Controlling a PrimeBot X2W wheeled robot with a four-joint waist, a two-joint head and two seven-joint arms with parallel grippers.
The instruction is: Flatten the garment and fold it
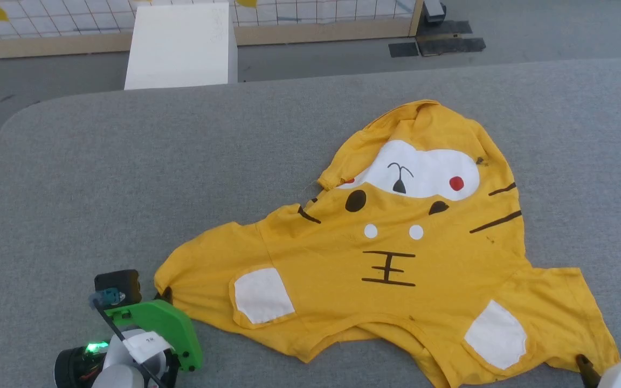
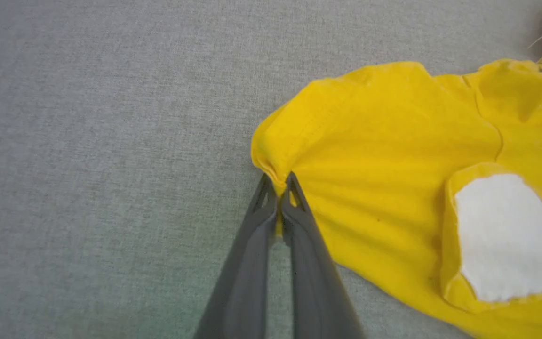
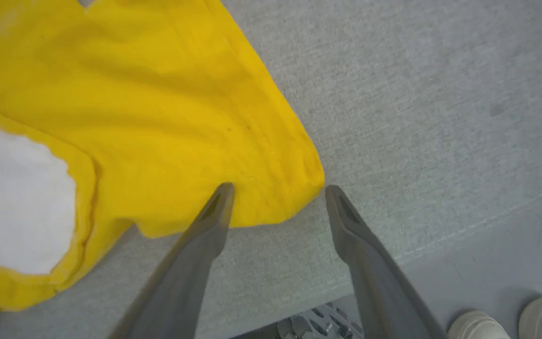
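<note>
The garment (image 1: 397,258), a bright yellow T-shirt with a cartoon face print and white sleeve patches, lies crumpled on the grey table, its far part bunched and folded over. My left gripper (image 2: 279,181) is shut on the edge of one sleeve, pinching a small pucker of yellow cloth (image 2: 271,160); in the head view it sits at the lower left (image 1: 164,293). My right gripper (image 3: 278,190) stands open, its fingers straddling the corner of the other sleeve (image 3: 299,174). One dark fingertip (image 1: 585,365) of it shows at the lower right in the head view.
The grey padded table (image 1: 181,172) stretches wide on the left and far side. A white box (image 1: 181,46) and a wooden-framed mesh fence (image 1: 316,32) stand on the floor beyond it. A person's pale shoes (image 3: 511,322) show below the table edge in the right wrist view.
</note>
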